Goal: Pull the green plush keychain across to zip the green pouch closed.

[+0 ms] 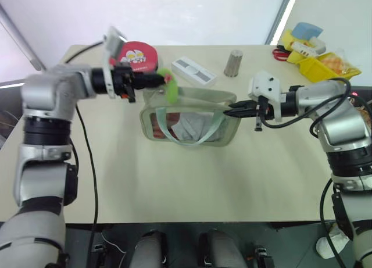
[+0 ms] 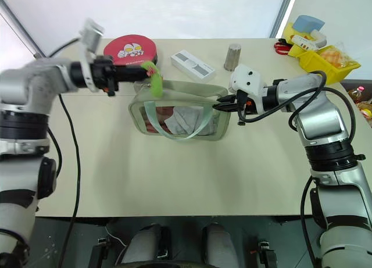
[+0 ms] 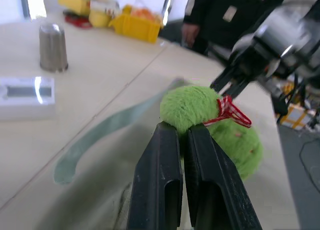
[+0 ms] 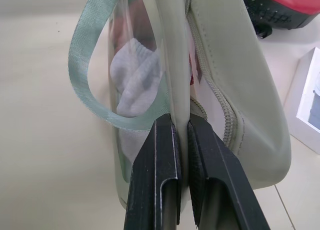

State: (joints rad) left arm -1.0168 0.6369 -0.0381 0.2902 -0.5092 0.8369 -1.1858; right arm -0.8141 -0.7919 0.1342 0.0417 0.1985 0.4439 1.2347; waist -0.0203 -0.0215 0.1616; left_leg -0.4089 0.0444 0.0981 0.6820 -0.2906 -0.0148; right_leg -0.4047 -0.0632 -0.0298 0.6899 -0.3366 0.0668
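My left gripper (image 1: 163,79) is closed on the green plush keychain (image 1: 172,88), at the left end of the green pouch (image 1: 190,118) on the table (image 1: 174,186). The zipper line runs along the top of the pouch toward my right. My right gripper (image 1: 229,111) is pinched shut on the right end, so I judge the pull must go toward it.

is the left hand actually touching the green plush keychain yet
Touching. The left wrist view shows the left hand shut on the green plush keychain, the fuzz squeezed between its two black fingers.
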